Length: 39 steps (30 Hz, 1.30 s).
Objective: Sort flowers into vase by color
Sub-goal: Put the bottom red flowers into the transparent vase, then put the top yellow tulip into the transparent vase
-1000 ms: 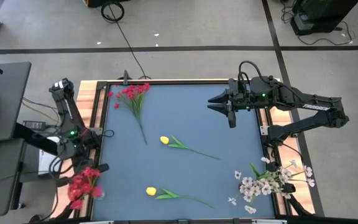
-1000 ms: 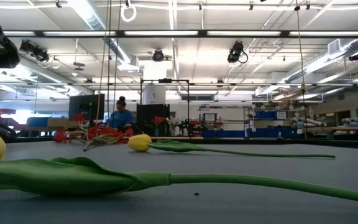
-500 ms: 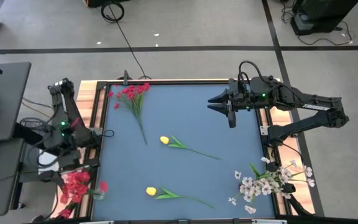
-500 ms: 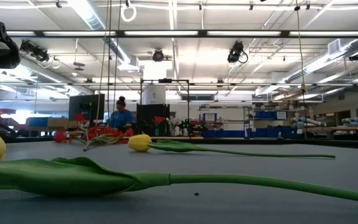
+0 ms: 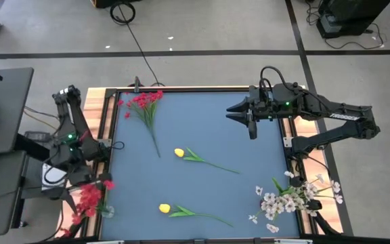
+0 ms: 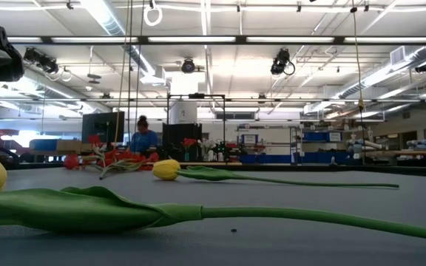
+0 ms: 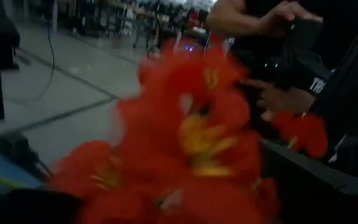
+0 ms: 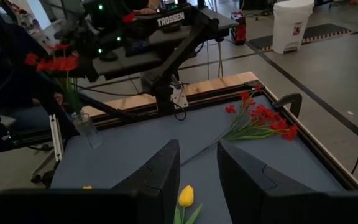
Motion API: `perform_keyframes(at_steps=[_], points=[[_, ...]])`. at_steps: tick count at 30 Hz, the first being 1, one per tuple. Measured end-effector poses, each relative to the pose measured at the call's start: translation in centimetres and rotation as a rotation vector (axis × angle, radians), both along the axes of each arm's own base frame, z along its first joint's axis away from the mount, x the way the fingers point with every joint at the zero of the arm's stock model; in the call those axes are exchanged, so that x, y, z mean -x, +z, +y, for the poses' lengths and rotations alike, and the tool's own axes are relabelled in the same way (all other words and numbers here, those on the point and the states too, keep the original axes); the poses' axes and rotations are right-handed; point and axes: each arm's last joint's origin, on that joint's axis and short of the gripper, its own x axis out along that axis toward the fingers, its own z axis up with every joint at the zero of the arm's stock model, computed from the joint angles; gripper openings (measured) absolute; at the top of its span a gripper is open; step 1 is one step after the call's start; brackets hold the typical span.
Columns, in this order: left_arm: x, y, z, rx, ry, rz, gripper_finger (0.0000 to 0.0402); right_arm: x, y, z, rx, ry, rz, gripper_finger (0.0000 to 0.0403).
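Observation:
A red blossom cluster (image 5: 87, 198) stands over a small glass vase (image 5: 105, 211) at the table's near-left corner. Its stem (image 8: 72, 93) runs down into the vase (image 8: 87, 129). My left gripper (image 5: 87, 180) is right at those blossoms, which fill the left wrist view (image 7: 185, 137) as a blur. Another red bunch (image 5: 143, 103) lies flat at the far-left corner. Two yellow tulips (image 5: 179, 153) (image 5: 164, 208) lie on the mat. White sprays (image 5: 293, 196) sit at the near-right corner. My right gripper (image 5: 230, 112) hovers open over the far-right part, pointing left.
The blue mat is framed by a wooden rim (image 5: 95, 108). In the low view the near tulip's leaf and stem (image 6: 124, 210) lie across the foreground, with the second tulip (image 6: 165, 169) behind. A person's arm and hand (image 7: 272, 93) show beyond the table's left side.
My left arm has shifted a little away from the table's left edge and partly back. The red blossoms at the near-left corner have swayed with it. The glass vase now shows below them. My right arm has kept still.

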Motion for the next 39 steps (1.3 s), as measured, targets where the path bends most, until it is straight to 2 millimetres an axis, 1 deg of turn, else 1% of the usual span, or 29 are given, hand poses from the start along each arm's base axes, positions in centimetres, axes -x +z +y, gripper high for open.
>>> perform_keyframes(at_steps=[6, 11, 13, 17, 21, 25, 29, 32, 39], points=[[0.0, 1.6, 0.1, -0.015, -0.001, -0.117, 0.033, 0.0, 0.0, 0.0, 0.0, 0.0, 0.0, 0.0117], [0.1, 2.8, 0.4, -0.007, 0.017, -0.176, 0.033, 0.0, 0.1, 0.0, 0.001, 0.0, -0.009, 0.0117], [0.1, 3.8, 0.6, 0.002, 0.044, -0.203, 0.033, 0.0, 0.1, 0.0, 0.001, 0.0, -0.016, 0.0117], [0.1, 6.6, 1.7, -0.012, 0.192, -0.268, 0.033, -0.1, 0.3, 0.0, 0.003, 0.0, -0.031, 0.0117], [-0.3, 8.5, 2.8, -0.094, 0.376, -0.223, 0.0327, -0.1, 0.4, 0.0, 0.003, 0.0, -0.039, 0.0117], [-1.3, 9.7, 2.9, -0.147, 0.505, -0.23, 0.0312, -0.1, 0.4, 0.0, 0.003, 0.0, -0.039, 0.0117], [-2.8, 10.6, 2.6, -0.169, 0.618, -0.248, 0.0295, -0.1, 0.4, 0.0, 0.003, 0.0, -0.038, 0.0117], [-3.9, 10.8, 2.6, -0.163, 0.695, -0.248, 0.0288, -0.1, 0.4, 0.0, 0.003, 0.0, -0.039, 0.0117], [-5.1, 11.2, 4.0, -0.135, 0.849, -0.234, 0.0286, -0.1, 0.4, 0.0, 0.003, 0.0, -0.038, 0.0117]])
